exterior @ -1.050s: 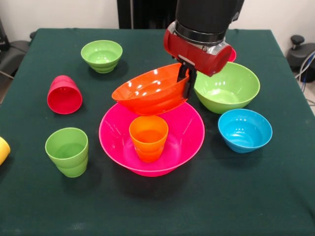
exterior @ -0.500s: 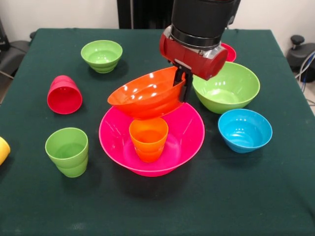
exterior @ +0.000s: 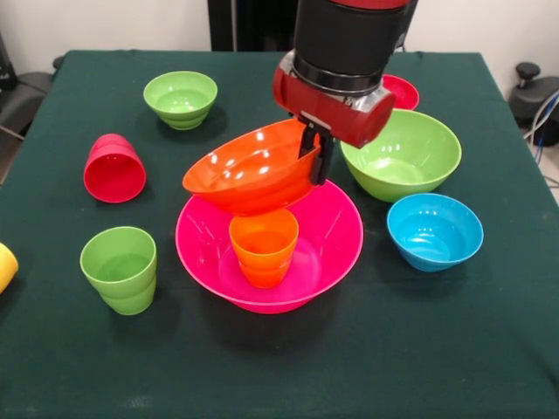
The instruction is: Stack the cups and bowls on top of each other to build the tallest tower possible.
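My gripper (exterior: 314, 155) is shut on the rim of the large orange bowl (exterior: 249, 170), which hangs tilted just above the orange cup (exterior: 263, 244). That cup stands upright inside the very large pink bowl (exterior: 336, 240) at the table's middle. The large green bowl (exterior: 403, 155) sits right of the gripper, with the small blue bowl (exterior: 434, 230) in front of it and the small red bowl (exterior: 400, 90) partly hidden behind the arm. A small green bowl (exterior: 181, 98) is at the back left. The red cup (exterior: 114, 168) lies on its side, the green cup (exterior: 120, 268) stands upright, and the yellow cup (exterior: 5, 264) shows at the left edge.
The dark green tablecloth (exterior: 419, 349) covers the table. The arm's red and black wrist (exterior: 336, 78) comes down over the back middle.
The gripper has carried the orange bowl leftwards, from over the pink bowl's back rim to over the orange cup.
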Robot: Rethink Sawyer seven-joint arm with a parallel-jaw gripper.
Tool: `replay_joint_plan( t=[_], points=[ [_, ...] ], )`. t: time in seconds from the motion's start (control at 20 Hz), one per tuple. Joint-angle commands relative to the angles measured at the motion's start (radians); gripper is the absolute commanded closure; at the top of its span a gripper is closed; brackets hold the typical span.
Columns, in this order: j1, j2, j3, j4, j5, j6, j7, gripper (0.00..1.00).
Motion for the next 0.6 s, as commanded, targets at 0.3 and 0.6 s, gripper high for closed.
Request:
replay_joint_plan(
  t=[0.3, 0.6],
  points=[
    [-0.016, 0.055, 0.115, -0.078, -0.076, 0.122, -0.334, 1.0],
    [0.001, 0.049, 0.1, -0.062, -0.074, 0.105, -0.307, 1.0]
  ],
)
